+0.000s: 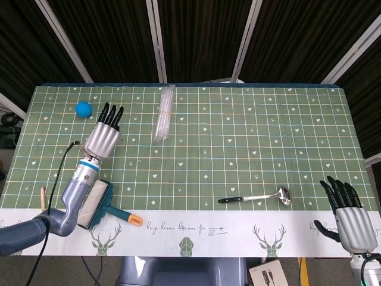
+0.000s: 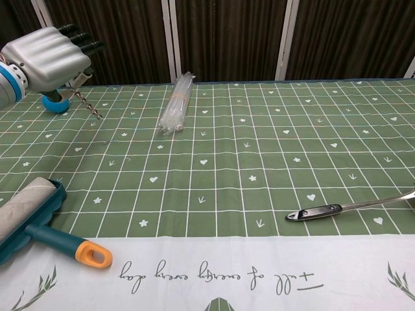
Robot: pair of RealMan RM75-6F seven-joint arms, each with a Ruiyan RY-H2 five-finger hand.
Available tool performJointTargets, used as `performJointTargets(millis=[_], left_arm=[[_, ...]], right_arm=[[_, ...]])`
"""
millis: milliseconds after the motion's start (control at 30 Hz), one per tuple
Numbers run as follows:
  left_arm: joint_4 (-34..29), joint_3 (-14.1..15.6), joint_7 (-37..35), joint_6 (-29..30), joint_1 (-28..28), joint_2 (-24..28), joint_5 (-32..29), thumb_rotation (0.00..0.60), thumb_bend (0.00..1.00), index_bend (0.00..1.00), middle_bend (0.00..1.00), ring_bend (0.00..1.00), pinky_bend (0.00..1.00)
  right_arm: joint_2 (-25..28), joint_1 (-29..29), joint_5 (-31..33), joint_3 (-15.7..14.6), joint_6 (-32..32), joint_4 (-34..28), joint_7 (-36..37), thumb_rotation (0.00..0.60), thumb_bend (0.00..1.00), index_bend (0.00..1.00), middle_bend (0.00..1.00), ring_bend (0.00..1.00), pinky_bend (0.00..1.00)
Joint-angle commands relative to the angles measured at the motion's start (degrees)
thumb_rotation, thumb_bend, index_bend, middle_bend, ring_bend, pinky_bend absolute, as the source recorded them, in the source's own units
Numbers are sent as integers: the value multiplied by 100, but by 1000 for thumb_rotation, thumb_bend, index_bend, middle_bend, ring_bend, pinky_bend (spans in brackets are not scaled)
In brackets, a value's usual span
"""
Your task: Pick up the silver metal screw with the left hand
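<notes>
My left hand (image 1: pixel 105 136) (image 2: pixel 48 57) hangs above the left part of the green checked table and holds the silver metal screw (image 2: pixel 87 103) under its fingers. In the chest view the screw points down and to the right, clear of the cloth. In the head view the hand covers the screw. My right hand (image 1: pixel 348 214) hangs above the near right corner of the table, fingers spread, nothing in it.
A blue ball (image 1: pixel 83 108) (image 2: pixel 56 103) lies at the far left. A bundle of clear straws (image 1: pixel 164 113) (image 2: pixel 176 102) lies at the far middle. A lint roller with an orange-tipped teal handle (image 1: pixel 98 205) (image 2: pixel 39 223) sits near left, a ladle (image 1: pixel 256 197) near right, a small wooden stick (image 1: pixel 43 198) near left.
</notes>
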Motion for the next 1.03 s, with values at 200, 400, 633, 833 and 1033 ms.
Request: performJointTargets(millis=[200,400,633,833,1033], left_arm=[[163,10,-68,-95,65,-112,29,600,447,616,0,0,0],[405,11,-115,-184,83,-286,80,600,447,616,0,0,0],[739,-72,-60,-293,99,-471,-33,600,445,620,0,0,0],[998,-101,-121,-403,121,-620,-73,600,446,619,0,0,0],[1168,-112,-266,-452,141,-734,-10,600,445,619,0,0,0]], right_arm=[[-4,5,1,5,-4,-23,-18,600,93,37,0,0,54],[-18,20,-3,9,-19,-9,-11,600,92,37,0,0,55],[-12,29,-6,10,-24,10,44,600,92,37,0,0,54],[-16,37,4,12,-41,25,53,600,93,37,0,0,54],[-14,35,18,15,-38,11,70,600,92,37,0,0,54]])
